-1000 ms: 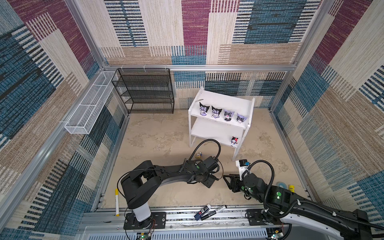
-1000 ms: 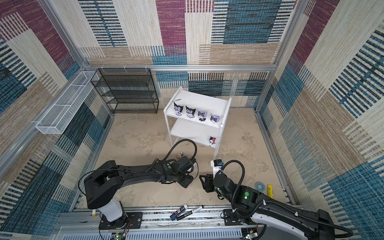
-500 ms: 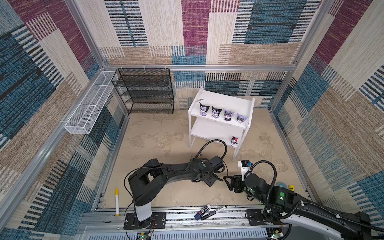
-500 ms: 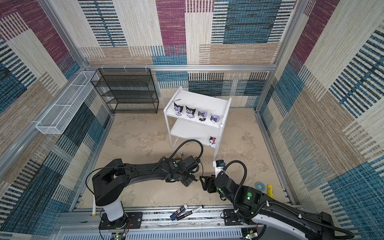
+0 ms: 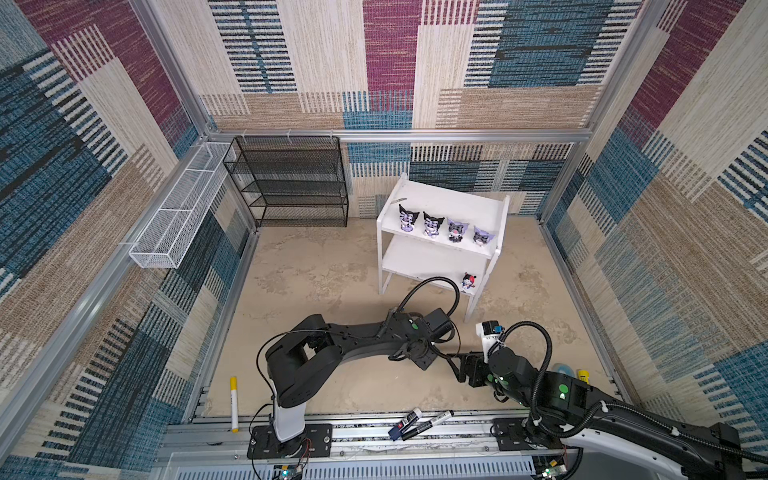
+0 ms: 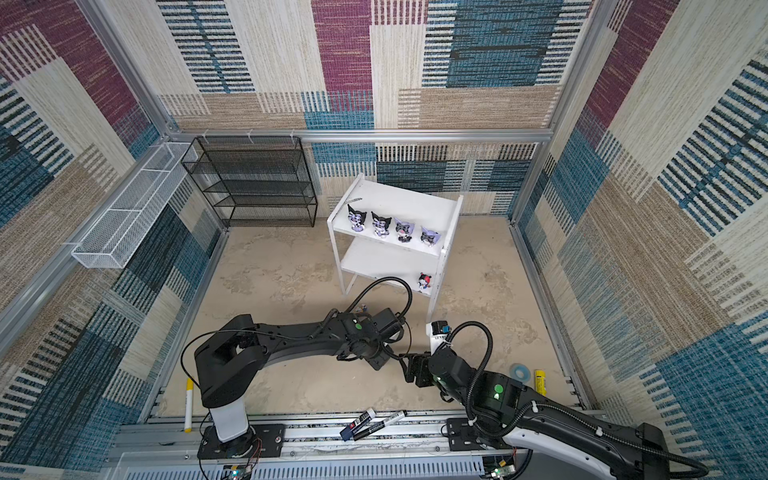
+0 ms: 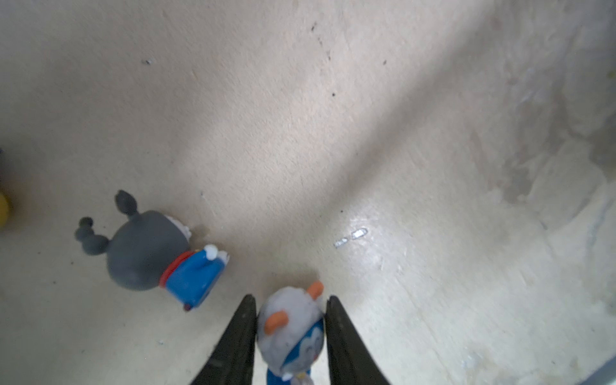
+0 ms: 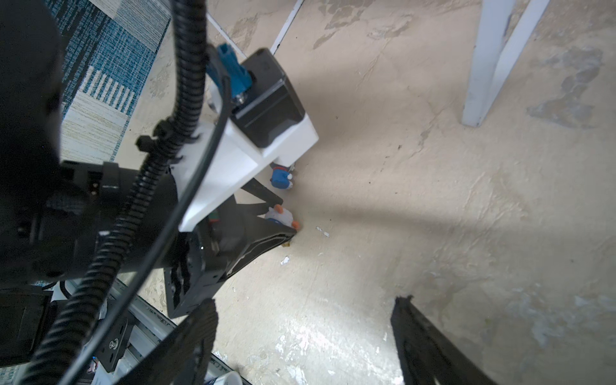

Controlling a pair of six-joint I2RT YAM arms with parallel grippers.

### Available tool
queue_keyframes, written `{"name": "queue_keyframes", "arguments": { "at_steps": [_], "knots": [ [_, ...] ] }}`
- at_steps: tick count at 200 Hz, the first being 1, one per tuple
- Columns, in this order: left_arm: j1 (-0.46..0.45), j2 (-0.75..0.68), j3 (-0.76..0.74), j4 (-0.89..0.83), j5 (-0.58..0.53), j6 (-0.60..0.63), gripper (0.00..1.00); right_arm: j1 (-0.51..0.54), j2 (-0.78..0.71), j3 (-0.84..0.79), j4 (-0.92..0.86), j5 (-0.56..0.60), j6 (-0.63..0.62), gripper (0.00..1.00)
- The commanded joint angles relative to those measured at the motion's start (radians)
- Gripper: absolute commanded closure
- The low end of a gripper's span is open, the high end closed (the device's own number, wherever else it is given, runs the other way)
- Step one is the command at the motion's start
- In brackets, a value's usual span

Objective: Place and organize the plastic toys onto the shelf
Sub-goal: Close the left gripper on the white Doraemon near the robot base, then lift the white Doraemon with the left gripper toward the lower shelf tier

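In the left wrist view my left gripper (image 7: 290,300) is shut on a small plastic toy (image 7: 290,328) with a pale grey hat, orange ears and a blue face, low over the floor. A dark-hooded toy (image 7: 146,250) with a blue body lies on the floor beside it. My right gripper (image 8: 306,301) is open and empty, just to the right of the left one (image 5: 451,356). The white shelf (image 5: 444,199) carries several hooded toys (image 5: 433,224) in a row on its top tier and a red-hatted toy (image 5: 468,281) on the lower tier.
A black wire rack (image 5: 291,183) and a white wire basket (image 5: 178,208) stand at the back left. Marker pens (image 5: 419,422) lie on the front rail and a yellow-capped marker (image 5: 234,401) at the front left. A blue tape roll (image 5: 561,369) sits right. The shelf leg (image 8: 490,66) is close.
The left gripper has stayed nearly in place and its jaws have closed in on the small toy. The right gripper's jaws have spread wide.
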Motion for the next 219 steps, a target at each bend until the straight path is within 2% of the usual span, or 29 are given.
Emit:
{"name": "queue_keyframes", "arguments": {
  "at_steps": [1,63,102,131,154,175,200,219],
  "knots": [
    [0.001,0.010,0.014,-0.031,0.005,0.028,0.66,0.001,-0.002,0.005,0.012,-0.009,0.003,0.16],
    [0.001,0.019,0.014,-0.056,0.014,0.033,0.66,0.001,-0.005,0.004,0.015,-0.014,-0.002,0.15],
    [0.001,0.003,0.013,-0.056,0.014,0.030,0.81,0.001,-0.006,0.003,0.017,-0.014,-0.002,0.14],
    [0.001,-0.067,-0.003,-0.042,0.017,0.028,0.84,0.000,-0.006,0.002,0.017,-0.015,-0.003,0.14],
    [0.007,-0.193,-0.052,0.023,0.039,0.015,0.87,0.001,-0.009,0.004,0.018,-0.018,-0.005,0.14],
    [0.010,-0.360,-0.152,0.174,0.026,0.002,0.90,0.000,-0.017,0.001,0.025,-0.028,-0.014,0.14],
    [0.020,-0.550,-0.329,0.500,0.021,0.003,0.92,0.001,-0.024,-0.002,0.031,-0.043,-0.019,0.11],
    [0.030,-0.617,-0.419,0.729,0.022,0.011,0.93,0.001,-0.018,0.002,0.022,-0.042,-0.009,0.05]
  ]
}}
